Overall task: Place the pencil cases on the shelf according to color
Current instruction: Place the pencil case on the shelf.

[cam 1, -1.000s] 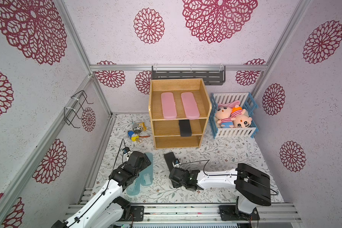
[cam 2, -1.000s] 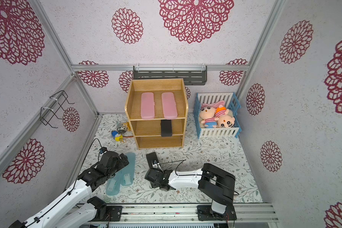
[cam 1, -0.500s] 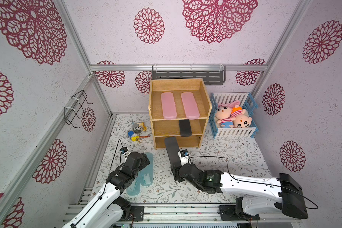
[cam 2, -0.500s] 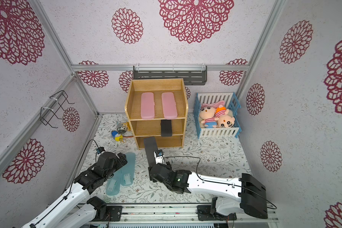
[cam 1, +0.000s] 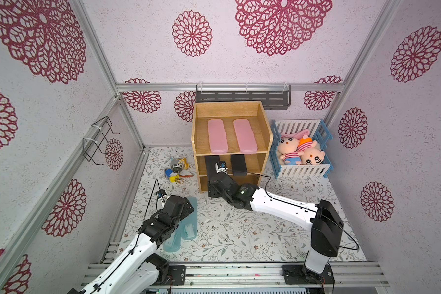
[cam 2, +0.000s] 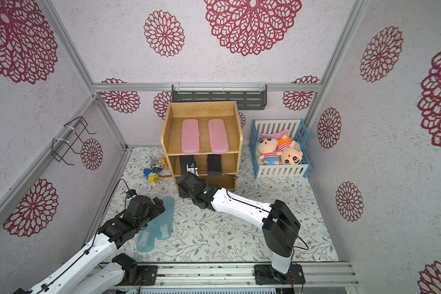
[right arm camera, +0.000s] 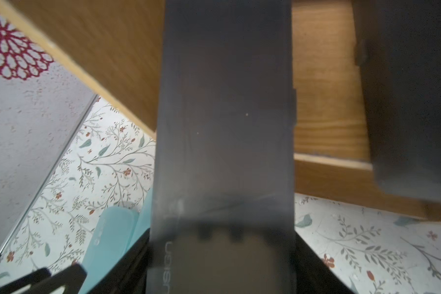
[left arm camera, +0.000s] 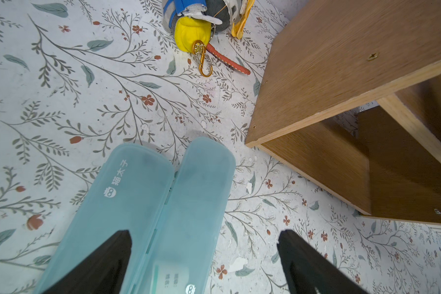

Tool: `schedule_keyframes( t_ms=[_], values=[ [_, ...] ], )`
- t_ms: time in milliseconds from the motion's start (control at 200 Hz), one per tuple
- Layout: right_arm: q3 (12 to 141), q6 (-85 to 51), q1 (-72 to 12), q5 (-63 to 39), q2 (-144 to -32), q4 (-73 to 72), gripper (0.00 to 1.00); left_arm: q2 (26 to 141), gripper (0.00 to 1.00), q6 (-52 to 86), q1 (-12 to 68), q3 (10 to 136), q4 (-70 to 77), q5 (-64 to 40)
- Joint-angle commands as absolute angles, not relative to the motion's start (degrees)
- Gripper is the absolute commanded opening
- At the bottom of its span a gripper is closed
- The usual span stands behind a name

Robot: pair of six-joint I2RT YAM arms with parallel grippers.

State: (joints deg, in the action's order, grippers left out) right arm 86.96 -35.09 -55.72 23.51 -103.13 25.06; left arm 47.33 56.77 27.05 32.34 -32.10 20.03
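Black case (right arm camera: 224, 127): near end clasped in our right end effector (right arm camera: 223, 236), long axis running ahead into shelf's (cam 1: 253, 163) middle tier. Left end effector (left arm camera: 205, 234) gapes empty.

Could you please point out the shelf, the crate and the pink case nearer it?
shelf (cam 1: 227, 110): in a top view, back panel.
crate (cam 1: 304, 171): in a top view, front slats.
pink case nearer the crate (cam 1: 245, 136): in a top view, lid's middle.
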Motion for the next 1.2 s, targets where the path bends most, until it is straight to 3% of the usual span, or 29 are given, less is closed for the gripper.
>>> schedule_keyframes(
  t_ms=[0,85,170,600,690,891,966,1026,1196],
  values=[
    [90.95,-33.63,-55.61,22.61,-103.35,27.03,0.84,47.46,0.97,55.62,26.61,33.68,-32.25,20.41],
    [91.01,-33.65,-55.62,21.63,-102.98,26.93,0.94,47.55,0.97,55.46,26.61,33.69,-32.28,20.39],
    [90.33,-33.98,-55.63,21.1,-101.29,26.92,0.98,47.86,0.97,55.09,26.6,34.4,-33.12,19.96],
    [79.25,-32.61,-56.5,18.59,-88.6,26.79,0.98,48.25,0.97,55.01,26.6,34.72,-33.14,19.78],
    [77.03,-33.77,-57.18,18.35,-87.43,27.27,0.91,48.6,0.97,55.01,26.58,34.63,-32.7,19.75],
    [73.75,-33.12,-57.39,15.18,-88.6,22.68,0.52,50.58,0.97,55.25,26.56,34.98,-32.1,20.49],
    [75.27,-31.67,-57.29,14.72,-91.22,22.18,0.43,51.77,0.97,55.19,26.61,34.99,-31.59,20.14],
    [77.82,-31.2,-56.91,15.2,-94.14,23.24,0.39,52.66,0.97,55.35,26.61,34.84,-31.29,19.96],
    [82.4,-28.57,-52.82,15.35,-99.26,21.83,0.37,54.68,0.97,55.5,26.6,34.02,-29.55,18.94]
  ],
)
